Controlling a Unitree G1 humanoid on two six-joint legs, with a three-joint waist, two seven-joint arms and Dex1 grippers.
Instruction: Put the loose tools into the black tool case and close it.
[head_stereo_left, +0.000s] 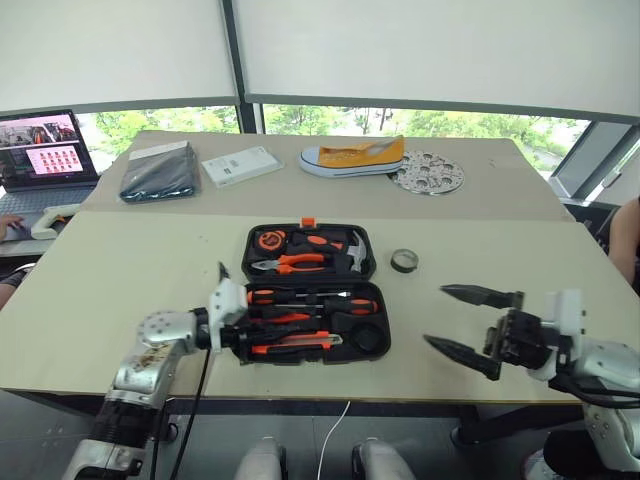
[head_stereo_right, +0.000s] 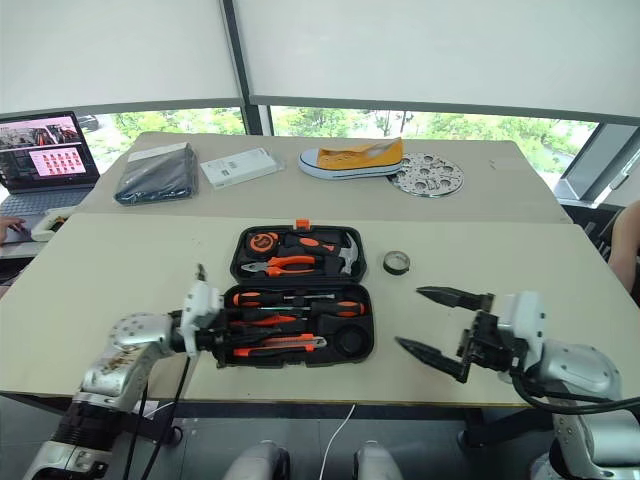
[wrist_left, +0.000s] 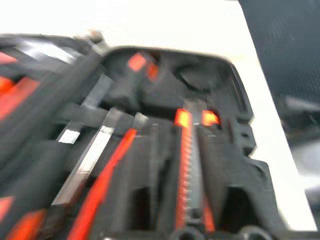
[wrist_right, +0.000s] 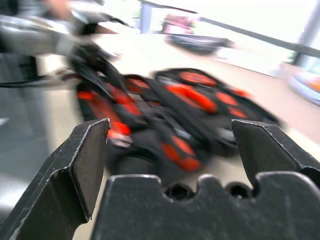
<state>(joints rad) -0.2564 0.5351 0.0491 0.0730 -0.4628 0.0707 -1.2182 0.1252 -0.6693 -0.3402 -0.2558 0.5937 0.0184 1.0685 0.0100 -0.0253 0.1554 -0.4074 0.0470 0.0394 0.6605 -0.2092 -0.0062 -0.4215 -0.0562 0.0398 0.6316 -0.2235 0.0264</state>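
The black tool case (head_stereo_left: 385, 318) lies open at the table's middle, its lid half toward the back. Black-and-orange screwdrivers (head_stereo_left: 300, 297) and an orange-black utility knife (head_stereo_left: 296, 345) rest in slots of the near half. The far half holds orange-handled pliers, a hammer and a tape measure. A small dark tape roll (head_stereo_left: 404, 261) lies loose on the table just right of the case. My left gripper (head_stereo_left: 243, 338) is at the near half's left edge, pointing across it; its wrist view looks along the utility knife (wrist_left: 186, 165). My right gripper (head_stereo_left: 435, 316) hovers open and empty right of the case, nearer than the roll.
On the far table sit a yellow shoe (head_stereo_left: 352, 157), a perforated round disc (head_stereo_left: 428, 172), a white box (head_stereo_left: 241, 165) and a flat dark grey pouch (head_stereo_left: 158, 170). A laptop (head_stereo_left: 45, 150) and a person's hand (head_stereo_left: 10, 225) are at far left. The table's front edge runs just below the case.
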